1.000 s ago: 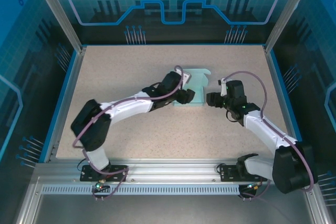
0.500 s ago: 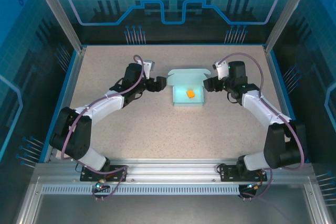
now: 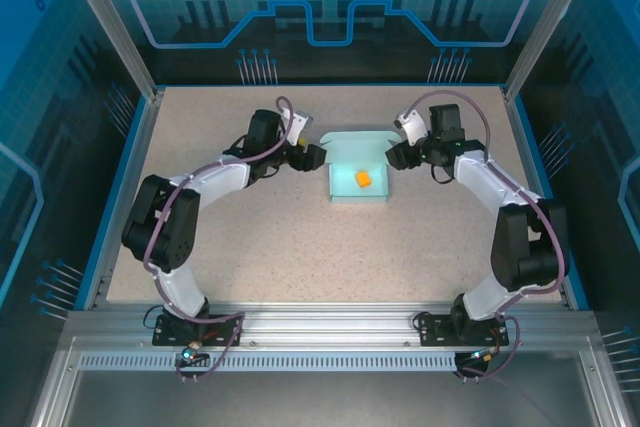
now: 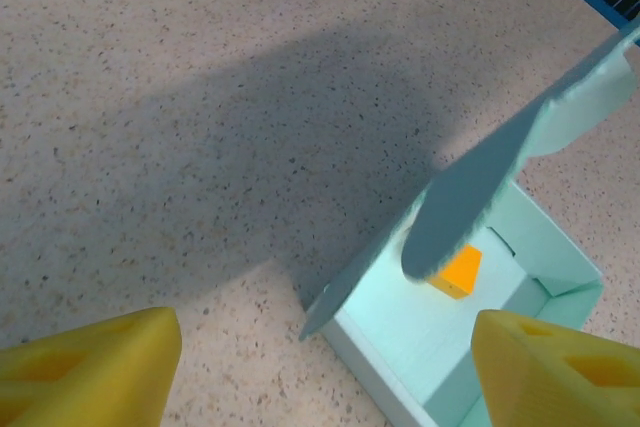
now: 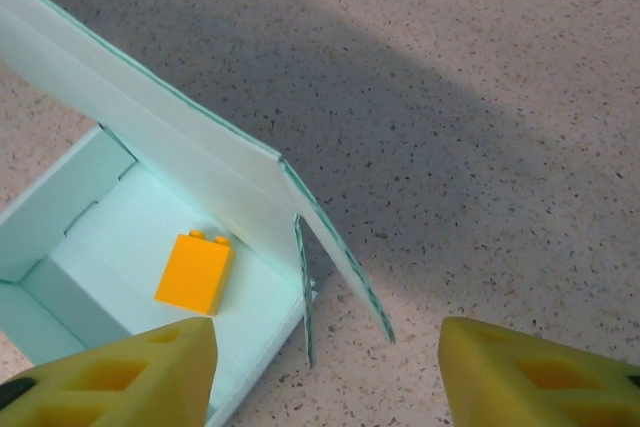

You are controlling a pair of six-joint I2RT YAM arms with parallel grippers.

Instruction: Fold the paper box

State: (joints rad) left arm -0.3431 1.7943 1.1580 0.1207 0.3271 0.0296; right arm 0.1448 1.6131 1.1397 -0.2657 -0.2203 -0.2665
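A: What's the room like?
B: Blue patterned panels [image 3: 330,7] behind aluminium posts [image 3: 105,22]. The desk [image 3: 250,237] is speckled beige with a blue rim.
A: And on it?
B: The left gripper [image 3: 312,157] is at the box's 9 o'clock — yellow jaws wide, holding nothing. The paper box [image 3: 357,198], thin pale-blue card, sits just toward 12 o'clock of the desk's centre. It is an open tray with its lid flap tilted up at the 12 o'clock edge and a small orange brick [image 3: 363,179] inside. The right gripper [image 3: 395,157] is at 3 o'clock — jaws wide too, gripping nothing.
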